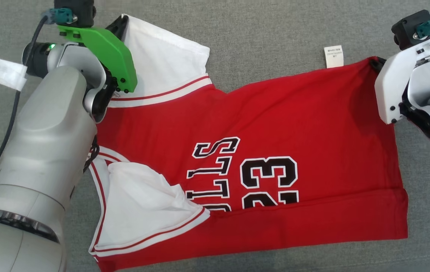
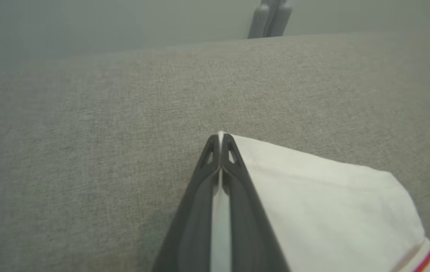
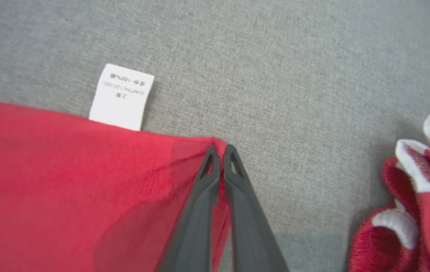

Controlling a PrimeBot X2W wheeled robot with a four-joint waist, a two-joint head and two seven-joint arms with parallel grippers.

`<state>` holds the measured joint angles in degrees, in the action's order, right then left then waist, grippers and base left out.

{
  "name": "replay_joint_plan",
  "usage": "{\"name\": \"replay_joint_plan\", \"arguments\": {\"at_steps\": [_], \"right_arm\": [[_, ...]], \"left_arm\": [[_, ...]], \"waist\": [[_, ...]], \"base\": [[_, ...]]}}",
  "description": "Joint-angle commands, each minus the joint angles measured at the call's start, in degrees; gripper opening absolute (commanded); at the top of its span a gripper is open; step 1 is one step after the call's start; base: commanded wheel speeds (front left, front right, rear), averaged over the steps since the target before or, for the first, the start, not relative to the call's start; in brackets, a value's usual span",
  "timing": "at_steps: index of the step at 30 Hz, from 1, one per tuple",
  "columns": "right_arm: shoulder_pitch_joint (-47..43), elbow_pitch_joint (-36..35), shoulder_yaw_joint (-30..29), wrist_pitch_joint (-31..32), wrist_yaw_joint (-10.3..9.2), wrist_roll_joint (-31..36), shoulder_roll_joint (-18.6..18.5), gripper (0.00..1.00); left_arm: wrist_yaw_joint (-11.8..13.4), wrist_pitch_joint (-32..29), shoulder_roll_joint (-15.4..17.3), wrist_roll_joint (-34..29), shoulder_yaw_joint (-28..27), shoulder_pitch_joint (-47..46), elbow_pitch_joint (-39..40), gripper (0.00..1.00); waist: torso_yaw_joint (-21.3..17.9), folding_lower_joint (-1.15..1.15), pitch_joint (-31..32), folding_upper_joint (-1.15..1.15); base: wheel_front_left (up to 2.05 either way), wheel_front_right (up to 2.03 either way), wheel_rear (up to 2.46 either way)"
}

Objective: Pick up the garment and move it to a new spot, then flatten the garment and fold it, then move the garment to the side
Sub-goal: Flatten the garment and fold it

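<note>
Grey fabric surface [image 1: 275, 30] under spread red jersey [image 1: 294, 113]; bunched red-white cloth [image 3: 418, 196] nearby.

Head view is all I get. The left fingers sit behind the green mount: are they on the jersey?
Observer: Yes. In the left wrist view the left fingers are shut on the jersey, pinching a white sleeve corner.
Operator: Right side?
Observer: In the right wrist view the right fingers are shut on a red corner, with cloth between them, near the label.
Operator: Anything beside them?
Observer: A bunched red-and-white cloth lies apart from the jersey, with bare grey surface between them.
</note>
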<state>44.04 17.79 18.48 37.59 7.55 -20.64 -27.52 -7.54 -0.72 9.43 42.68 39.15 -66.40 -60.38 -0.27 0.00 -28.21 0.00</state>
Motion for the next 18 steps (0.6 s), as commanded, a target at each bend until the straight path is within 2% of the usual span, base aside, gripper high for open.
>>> {"name": "replay_joint_plan", "arguments": {"at_steps": [1,5,11,18], "right_arm": [[-1.8,-0.5,-0.9,-1.2,-0.12,-0.4,-0.5,0.00],[-4.8,-1.7,-2.2,-3.5,-0.12,-0.3,-0.9,0.00],[-9.3,-4.1,-3.0,-5.9,-0.11,-0.3,-1.7,0.00],[-16.3,-6.3,-3.4,-8.7,-0.12,0.9,-2.8,0.00]], "left_arm": [[0.4,2.4,0.2,0.6,-0.8,1.5,0.6,0.00],[1.2,6.9,0.4,1.7,-2.0,4.5,2.3,0.00],[3.1,10.4,1.1,2.3,-2.8,10.1,6.1,0.00],[8.6,13.9,4.2,2.9,-4.6,20.9,16.7,0.00]], "waist": [[0.9,0.00,1.9,0.00],[1.7,0.00,4.9,0.00],[2.8,0.00,9.1,0.00],[3.8,0.00,15.7,0.00]], "base": [[0.00,0.00,0.00],[0.00,0.00,0.00],[0.00,0.00,0.00],[0.00,0.00,0.00]]}}
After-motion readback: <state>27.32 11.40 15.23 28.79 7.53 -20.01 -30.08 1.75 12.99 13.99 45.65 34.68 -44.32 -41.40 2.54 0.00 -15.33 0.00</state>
